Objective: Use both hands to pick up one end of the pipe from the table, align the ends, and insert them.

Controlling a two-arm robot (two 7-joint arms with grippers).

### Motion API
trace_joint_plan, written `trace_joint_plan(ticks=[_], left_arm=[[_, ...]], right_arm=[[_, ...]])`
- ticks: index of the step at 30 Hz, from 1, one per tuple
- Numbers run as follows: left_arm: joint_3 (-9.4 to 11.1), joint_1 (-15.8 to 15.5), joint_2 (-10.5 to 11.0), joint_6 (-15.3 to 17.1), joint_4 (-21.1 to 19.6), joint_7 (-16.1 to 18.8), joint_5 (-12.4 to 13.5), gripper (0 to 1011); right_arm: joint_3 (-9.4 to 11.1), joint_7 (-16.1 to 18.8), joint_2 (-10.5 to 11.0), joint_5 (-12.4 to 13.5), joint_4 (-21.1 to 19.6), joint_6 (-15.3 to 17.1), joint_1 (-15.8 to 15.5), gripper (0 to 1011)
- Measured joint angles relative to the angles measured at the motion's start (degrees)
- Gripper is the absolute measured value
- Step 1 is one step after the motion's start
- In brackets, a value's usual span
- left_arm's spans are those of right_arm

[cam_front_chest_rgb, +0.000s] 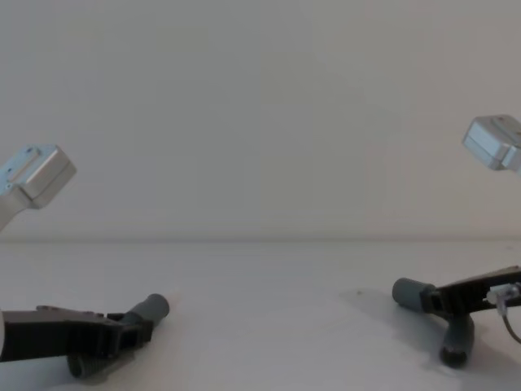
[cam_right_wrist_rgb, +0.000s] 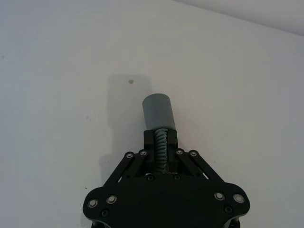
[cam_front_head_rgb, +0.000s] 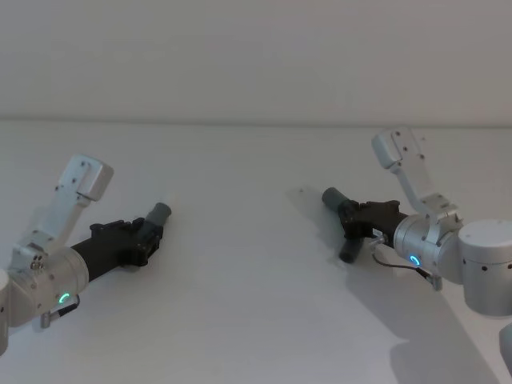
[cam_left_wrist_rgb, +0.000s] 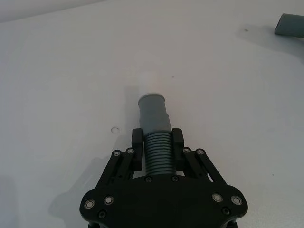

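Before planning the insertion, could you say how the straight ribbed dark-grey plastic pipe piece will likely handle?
The straight ribbed dark-grey plastic pipe piece probably flexes at its corrugated middle. The black left end effector grips those ribs, so lengthwise slipping seems unlikely. Round, it would likely roll if released on the white table.

Dark-grey ribbed plastic pipe piece (cam_left_wrist_rgb: pixel 156 152), lower centre, whitish-tipped; dark-grey bent plastic pipe piece (cam_front_head_rgb: pixel 332 198); black plastic left gripper (cam_left_wrist_rgb: pixel 156 138), black plastic right gripper (cam_right_wrist_rgb: pixel 160 140); matte white table (cam_front_head_rgb: pixel 240 280)

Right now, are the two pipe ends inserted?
No, the ribbed piece in the left gripper and the elbow in the right gripper are far apart.
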Motion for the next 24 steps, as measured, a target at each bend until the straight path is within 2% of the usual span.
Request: trace_joint_plan(ticks=[10, 16, 24], left_arm=[[0.20, -0.24, 0.28, 0.00, 0.07, -0.17, 0.04, 345], [0.54, -0.91, 0.75, -1.39, 0.82, -1.26, 0.15, 345], [2.06, -3.51, 2.39, -4.77, 2.49, -4.34, 1.55, 343]], right_arm=[[-0.03, 0.00, -0.02, -0.14, 0.01, -0.08, 0.01, 132], [-0.14, -0.20, -0.06, -0.72, -0.19, -1.63, -0.12, 132], [0.00, -0.84, 0.29, -1.93, -0.84, -6.53, -0.87, 132]])
